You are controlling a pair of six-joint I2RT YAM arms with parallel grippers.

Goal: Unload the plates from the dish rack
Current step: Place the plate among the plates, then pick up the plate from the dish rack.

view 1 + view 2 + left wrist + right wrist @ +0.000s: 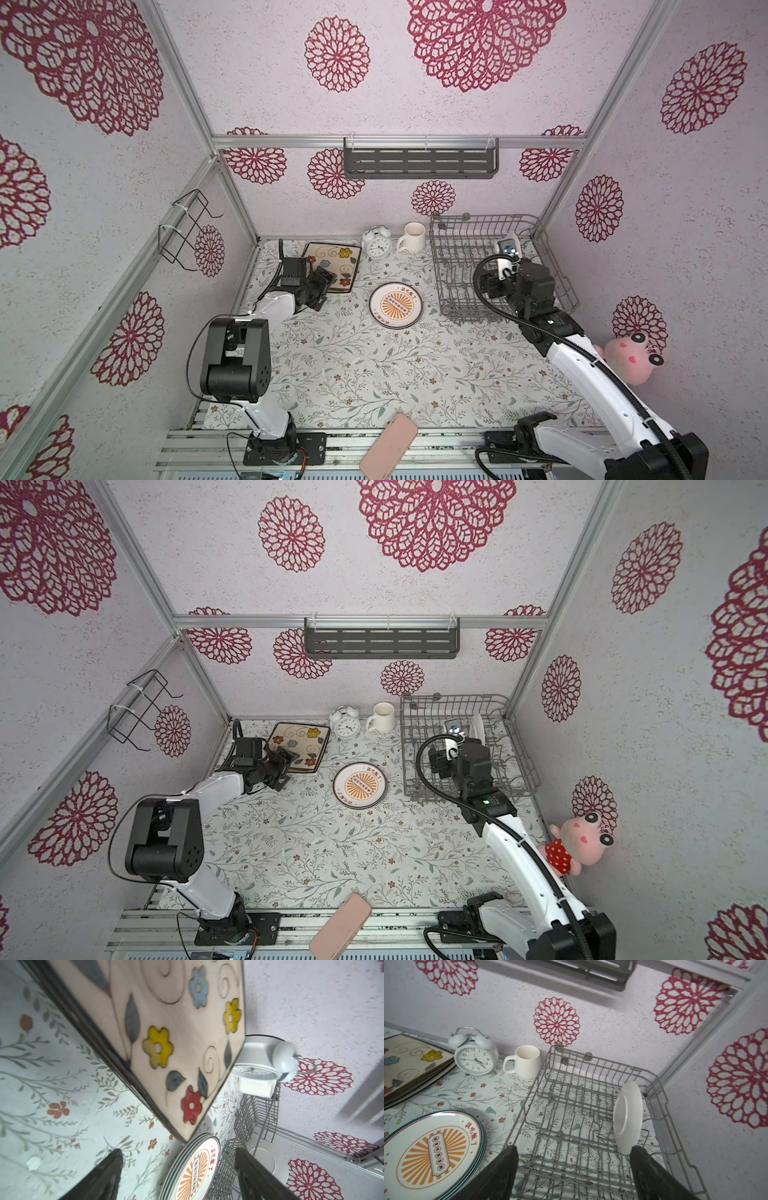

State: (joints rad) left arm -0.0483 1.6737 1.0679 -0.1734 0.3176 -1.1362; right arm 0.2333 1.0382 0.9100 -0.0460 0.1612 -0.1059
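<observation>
The grey wire dish rack [490, 217] stands at the back right. One white round plate [628, 1118] stands upright in it near its right side, also seen in a top view [477, 726]. My right gripper [574, 1151] hovers over the rack, open and empty, with the plate just beyond its right finger. A stack of sunburst round plates [396, 305] lies flat mid-table. Square flower-patterned plates [332, 255] are stacked at the back left. My left gripper [178, 1152] is open and empty beside that stack's near edge.
A white alarm clock [376, 245] and a white mug [412, 237] stand at the back between the square plates and the rack. A pink phone [388, 446] lies at the front edge. A pink plush toy [631, 357] leans on the right wall.
</observation>
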